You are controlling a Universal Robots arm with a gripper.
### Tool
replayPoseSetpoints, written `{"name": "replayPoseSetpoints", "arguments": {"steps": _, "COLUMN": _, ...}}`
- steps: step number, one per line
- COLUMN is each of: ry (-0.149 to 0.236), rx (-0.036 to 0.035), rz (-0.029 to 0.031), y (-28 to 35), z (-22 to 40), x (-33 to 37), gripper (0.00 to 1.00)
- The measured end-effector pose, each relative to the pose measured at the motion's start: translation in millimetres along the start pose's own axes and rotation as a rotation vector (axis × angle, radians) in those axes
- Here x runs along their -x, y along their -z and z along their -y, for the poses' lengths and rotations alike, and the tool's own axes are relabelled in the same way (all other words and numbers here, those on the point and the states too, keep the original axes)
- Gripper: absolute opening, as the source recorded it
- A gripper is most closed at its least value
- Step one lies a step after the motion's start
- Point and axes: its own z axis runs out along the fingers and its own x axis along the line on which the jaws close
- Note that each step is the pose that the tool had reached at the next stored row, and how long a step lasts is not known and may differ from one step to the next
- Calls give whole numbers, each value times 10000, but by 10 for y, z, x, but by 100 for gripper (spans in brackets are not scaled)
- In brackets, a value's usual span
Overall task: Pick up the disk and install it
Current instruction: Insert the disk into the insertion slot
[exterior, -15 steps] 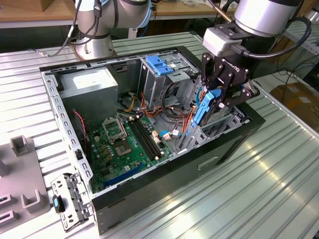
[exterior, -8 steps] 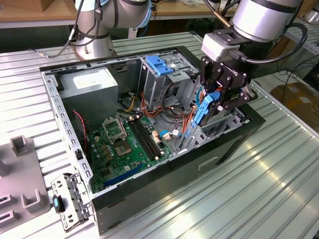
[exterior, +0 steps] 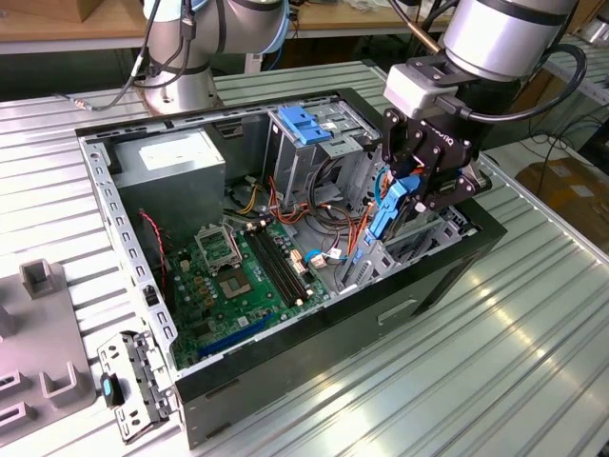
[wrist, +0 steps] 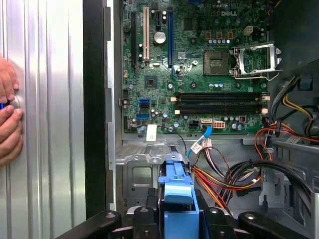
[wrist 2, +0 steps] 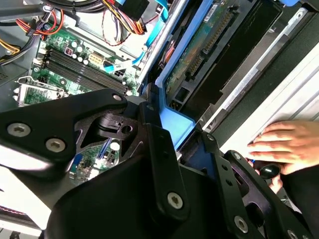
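While it hangs over the case (exterior: 433, 276), the claw (exterior: 407, 195) is pinching the disk (exterior: 388, 211) by its blue rails, on edge, just over the metal bay (wrist: 142, 172). Looks like the install step to me. Seating it calls for rails square to the bay. Someone's hand (wrist: 9, 124) rests on the table further out.

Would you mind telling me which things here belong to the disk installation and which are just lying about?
Part of the job: the disk, held in the jaws of the gripper; the open computer case.

Just lying about: the grey power-supply box, the motherboard, the blue latch, the grey blocks beside the case, a person's hand.
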Motion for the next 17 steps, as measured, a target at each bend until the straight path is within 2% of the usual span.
{"name": "replayPoseSetpoints", "arguments": {"steps": 4, "ry": 0, "rx": 0, "rz": -1, "y": 0, "z": 0, "x": 0, "gripper": 38}}
{"name": "replayPoseSetpoints", "arguments": {"steps": 5, "ry": 0, "rx": 0, "rz": 0, "y": -1, "z": 0, "x": 0, "gripper": 44}}
{"name": "replayPoseSetpoints", "arguments": {"steps": 9, "ry": 0, "rx": 0, "rz": -1, "y": -2, "z": 0, "x": 0, "gripper": 44}}
{"name": "replayPoseSetpoints", "arguments": {"steps": 10, "ry": 0, "rx": 0, "rz": -1, "y": -2, "z": 0, "x": 0, "gripper": 43}}
{"name": "replayPoseSetpoints", "arguments": {"steps": 13, "ry": 0, "rx": 0, "rz": 0, "y": -3, "z": 0, "x": 0, "gripper": 24}}
{"name": "replayPoseSetpoints", "arguments": {"steps": 14, "ry": 0, "rx": 0, "rz": 0, "y": -3, "z": 0, "x": 0, "gripper": 12}}
{"name": "replayPoseSetpoints", "arguments": {"steps": 17, "ry": 0, "rx": 0, "rz": 0, "y": -4, "z": 0, "x": 0, "gripper": 11}}
